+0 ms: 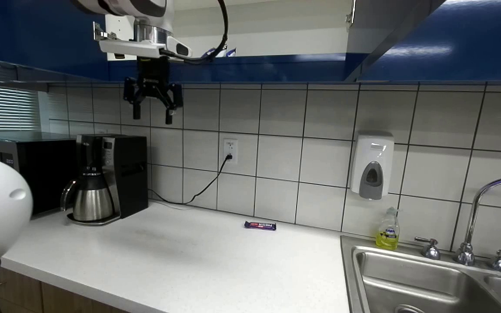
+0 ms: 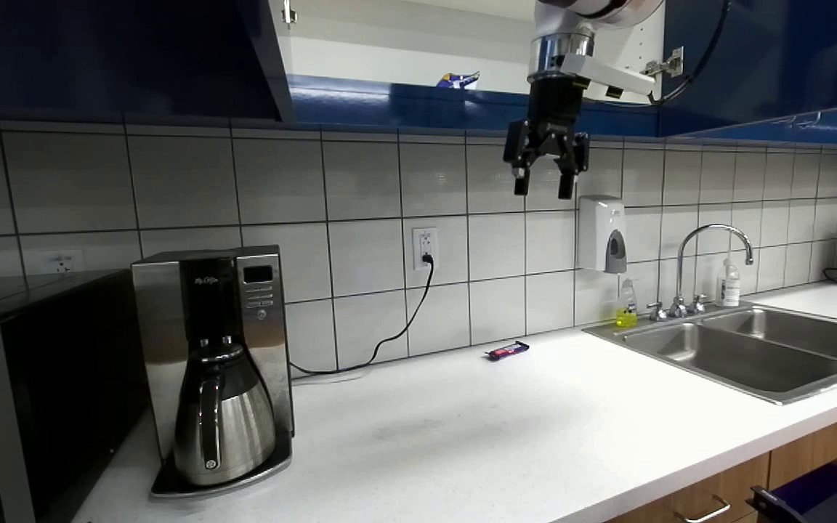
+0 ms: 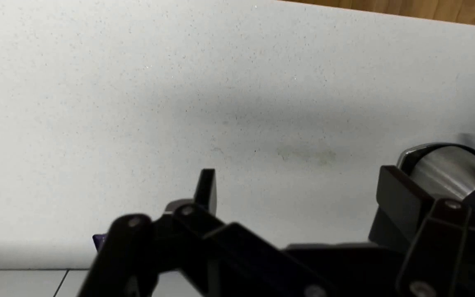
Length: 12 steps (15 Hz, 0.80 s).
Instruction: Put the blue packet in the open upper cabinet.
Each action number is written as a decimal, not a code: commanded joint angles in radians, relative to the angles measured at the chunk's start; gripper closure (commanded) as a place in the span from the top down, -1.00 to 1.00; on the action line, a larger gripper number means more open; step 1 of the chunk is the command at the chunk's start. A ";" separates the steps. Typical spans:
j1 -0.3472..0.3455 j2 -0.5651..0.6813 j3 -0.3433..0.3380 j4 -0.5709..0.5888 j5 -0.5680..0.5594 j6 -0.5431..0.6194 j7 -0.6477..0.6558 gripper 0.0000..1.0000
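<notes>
The blue packet (image 2: 455, 80) with white markings lies inside the open upper cabinet (image 2: 375, 54), and only its upper part shows above the cabinet's front edge. It also shows in an exterior view (image 1: 232, 52), partly behind the arm's cable. The cabinet's white interior (image 1: 276, 39) is visible there too. My gripper (image 1: 153, 115) is open and empty, pointing down below the cabinet and well above the counter. It also shows in an exterior view (image 2: 543, 187). In the wrist view the spread fingers (image 3: 297, 185) have only bare counter between them.
A dark bar-shaped wrapper (image 1: 260, 225) lies on the white counter (image 1: 189, 261) by the tiled wall. A coffee maker (image 2: 219, 363) and a microwave (image 2: 48, 378) stand at one end. A soap dispenser (image 1: 372, 165) and sink (image 1: 415, 278) are at the other. Blue cabinet doors flank the opening.
</notes>
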<state>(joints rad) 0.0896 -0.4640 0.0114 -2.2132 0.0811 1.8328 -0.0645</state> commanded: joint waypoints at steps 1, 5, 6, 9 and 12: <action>-0.009 0.013 -0.003 -0.053 0.024 0.018 -0.005 1.00; -0.012 0.054 -0.009 -0.094 0.028 0.037 -0.011 1.00; -0.014 0.066 -0.008 -0.101 0.024 0.049 -0.006 1.00; -0.014 0.103 -0.011 -0.124 0.025 0.089 -0.013 1.00; -0.014 0.138 -0.011 -0.139 0.023 0.112 -0.014 1.00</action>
<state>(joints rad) 0.0883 -0.3508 -0.0016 -2.3414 0.0884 1.9179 -0.0646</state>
